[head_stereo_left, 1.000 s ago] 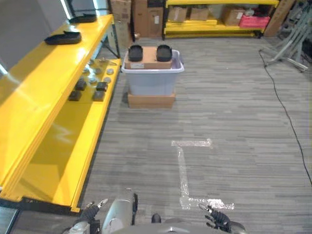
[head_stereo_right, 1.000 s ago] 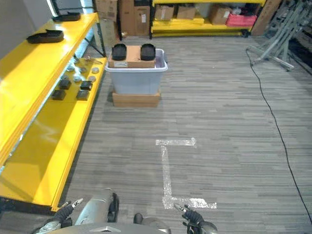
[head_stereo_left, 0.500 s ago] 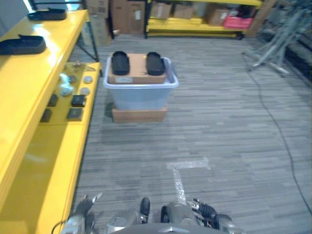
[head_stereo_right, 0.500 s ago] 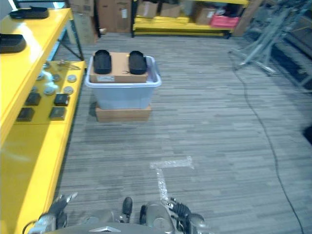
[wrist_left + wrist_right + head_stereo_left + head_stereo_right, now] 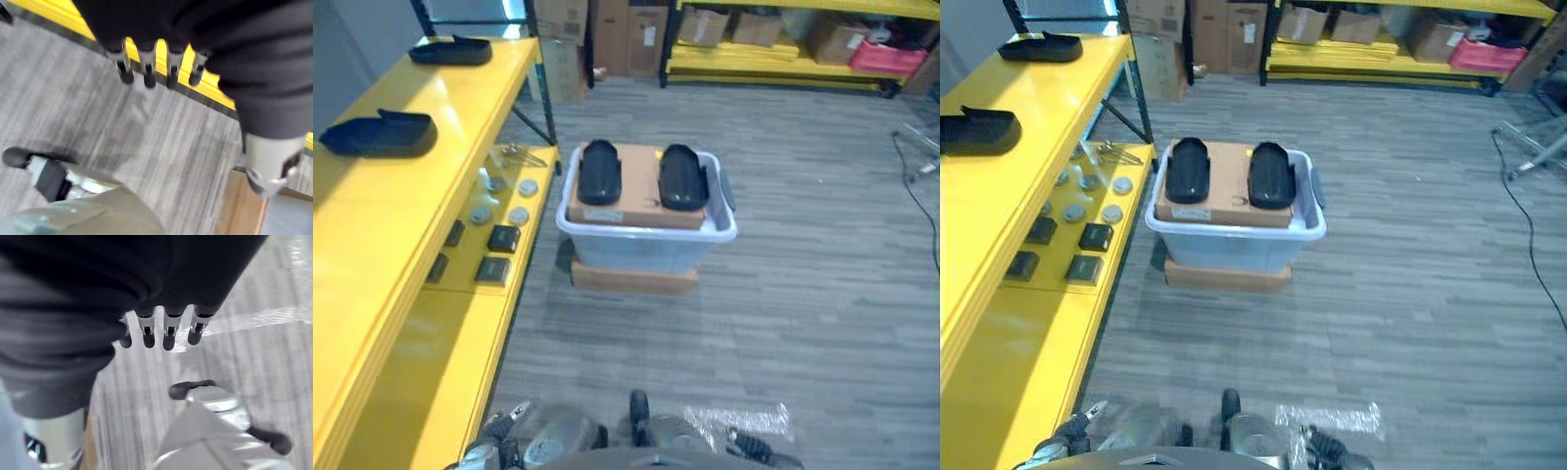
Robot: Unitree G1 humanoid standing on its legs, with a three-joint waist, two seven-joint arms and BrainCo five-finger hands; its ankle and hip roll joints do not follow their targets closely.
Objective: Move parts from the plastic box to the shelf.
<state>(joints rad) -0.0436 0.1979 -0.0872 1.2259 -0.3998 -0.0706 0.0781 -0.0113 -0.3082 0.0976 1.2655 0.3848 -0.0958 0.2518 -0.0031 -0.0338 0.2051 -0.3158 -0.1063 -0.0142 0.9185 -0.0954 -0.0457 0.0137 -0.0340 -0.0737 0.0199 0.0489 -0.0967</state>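
Grey plank floor (image 5: 803, 255); plastic box (image 5: 646, 240) beside yellow shelf (image 5: 382, 225), two black parts (image 5: 600, 172) on top. Left hand (image 5: 146, 66), right hand (image 5: 166, 328): fingers relaxed, empty.

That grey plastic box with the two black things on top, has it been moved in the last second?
No. The plastic box sits on the same cardboard base beside the yellow shelf. It looks nearer because the camera has moved toward it.

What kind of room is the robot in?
Probably a warehouse or workshop storeroom. Long yellow shelves hold black parts, cardboard boxes are stacked at the back, and a plastic box of parts stands on the grey floor.
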